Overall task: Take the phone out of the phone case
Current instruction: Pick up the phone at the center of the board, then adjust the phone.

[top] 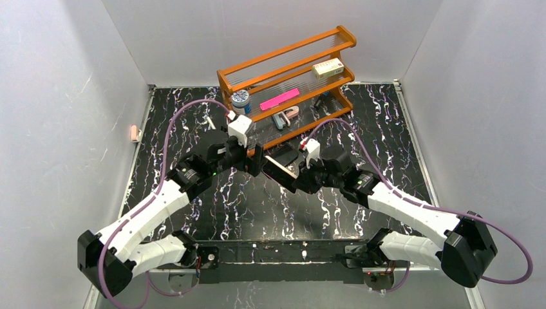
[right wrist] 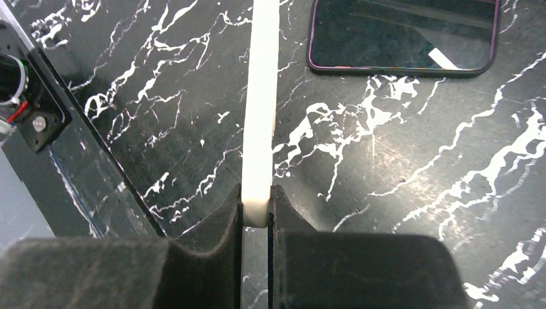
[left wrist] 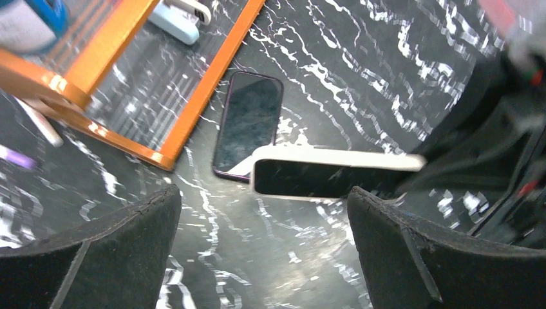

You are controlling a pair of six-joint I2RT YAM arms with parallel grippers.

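Case [right wrist: 260, 96] is pinched edgewise between the right gripper [right wrist: 257, 209] jaws. Left gripper [left wrist: 264, 206] jaws are spread wide, holding nothing. Phone [left wrist: 248, 122] lies flat on the table [left wrist: 386, 96], beside the orange rack [left wrist: 206, 84].

We see a robotics lab test cell. Plain white panel walls [top: 64, 96] box in a black, white-veined tabletop [top: 244, 206]. A white left robot arm [top: 145, 215] and a white right robot arm [top: 412, 209] are bolted at its near edge. An orange wooden shelf rack [top: 343, 35] of small props stands at the far side.
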